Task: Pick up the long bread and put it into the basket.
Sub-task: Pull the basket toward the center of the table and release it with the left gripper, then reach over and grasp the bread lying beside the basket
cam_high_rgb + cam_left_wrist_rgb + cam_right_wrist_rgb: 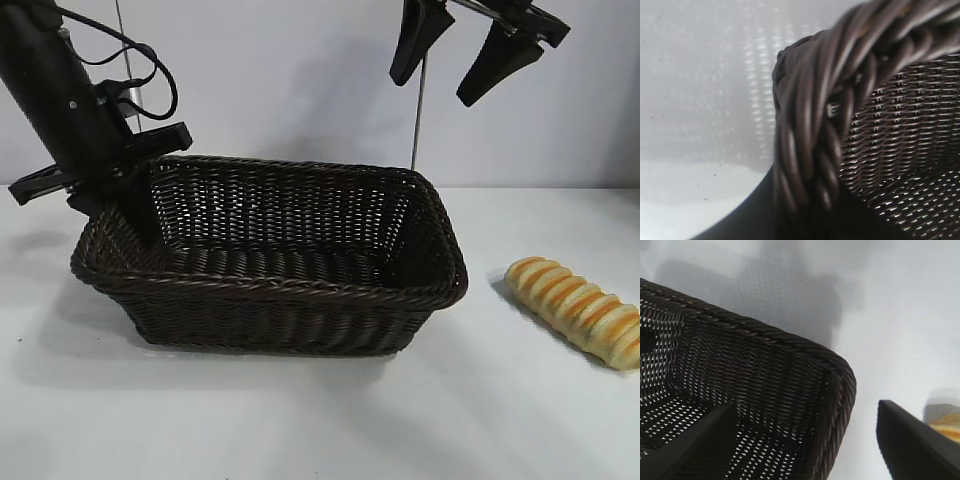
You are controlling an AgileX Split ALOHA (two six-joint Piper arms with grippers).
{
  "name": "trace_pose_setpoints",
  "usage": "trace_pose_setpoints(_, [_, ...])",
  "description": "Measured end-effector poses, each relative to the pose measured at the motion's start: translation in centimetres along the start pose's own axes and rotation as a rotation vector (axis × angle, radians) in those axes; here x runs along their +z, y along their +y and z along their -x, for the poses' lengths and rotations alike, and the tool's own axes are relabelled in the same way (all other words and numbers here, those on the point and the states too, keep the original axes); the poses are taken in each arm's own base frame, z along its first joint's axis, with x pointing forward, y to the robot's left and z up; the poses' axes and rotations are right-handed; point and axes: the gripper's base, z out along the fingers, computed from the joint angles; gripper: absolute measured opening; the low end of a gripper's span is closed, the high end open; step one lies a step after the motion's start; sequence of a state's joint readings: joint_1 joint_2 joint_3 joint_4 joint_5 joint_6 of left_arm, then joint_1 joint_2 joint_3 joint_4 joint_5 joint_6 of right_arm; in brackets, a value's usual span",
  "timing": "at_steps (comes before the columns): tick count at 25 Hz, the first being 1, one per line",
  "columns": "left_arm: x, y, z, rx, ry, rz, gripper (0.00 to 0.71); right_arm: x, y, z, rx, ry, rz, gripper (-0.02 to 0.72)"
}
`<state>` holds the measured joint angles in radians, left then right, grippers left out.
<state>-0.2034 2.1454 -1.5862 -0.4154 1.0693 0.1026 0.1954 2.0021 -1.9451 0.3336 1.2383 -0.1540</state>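
One long bread (577, 310) on table (300, 420), right of the one basket (270, 300), well below right gripper (470, 55), jaws apart. Left gripper (125, 215) at basket's left rim, closed, holding the rim.

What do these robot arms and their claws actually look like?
Both are matte black. The left arm is a thick tube with looping black cables, small bright screws and a flat crossbar by its left gripper. The right gripper has two broad, tapering black fingers on a crossbar.
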Motion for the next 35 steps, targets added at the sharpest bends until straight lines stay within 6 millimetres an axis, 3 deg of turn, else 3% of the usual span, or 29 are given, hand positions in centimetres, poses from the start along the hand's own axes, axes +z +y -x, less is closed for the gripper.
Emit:
trace_pose_setpoints(4, [0.2, 0.0, 0.0, -0.005, 0.003, -0.006, 0.136, 0.0, 0.0, 0.0, 0.0, 0.0, 0.0, 0.559])
trace_pose_setpoints(9, [0.1, -0.2, 0.1, -0.011, -0.003, -0.021, 0.448, 0.0, 0.0, 0.0, 0.001, 0.0, 0.001, 0.559])
trace_pose_setpoints(12, [-0.4, -0.3, 0.1, -0.001, -0.014, -0.013, 0.526, 0.0, 0.0, 0.0, 0.001, 0.0, 0.002, 0.559])
trace_pose_setpoints(24, [-8.9, -3.4, -1.8, 0.064, -0.174, -0.045, 0.552, 0.0, 0.0, 0.0, 0.001, -0.002, 0.002, 0.559])
trace_pose_setpoints(29, [-9.6, -4.7, -2.0, 0.023, -0.182, -0.164, 0.552, 0.0, 0.0, 0.0, 0.001, -0.002, 0.002, 0.559])
trace_pose_setpoints(35, [-9.6, -4.8, -2.0, 0.017, -0.181, -0.178, 0.552, 0.0, 0.0, 0.0, 0.001, -0.002, 0.002, 0.559])
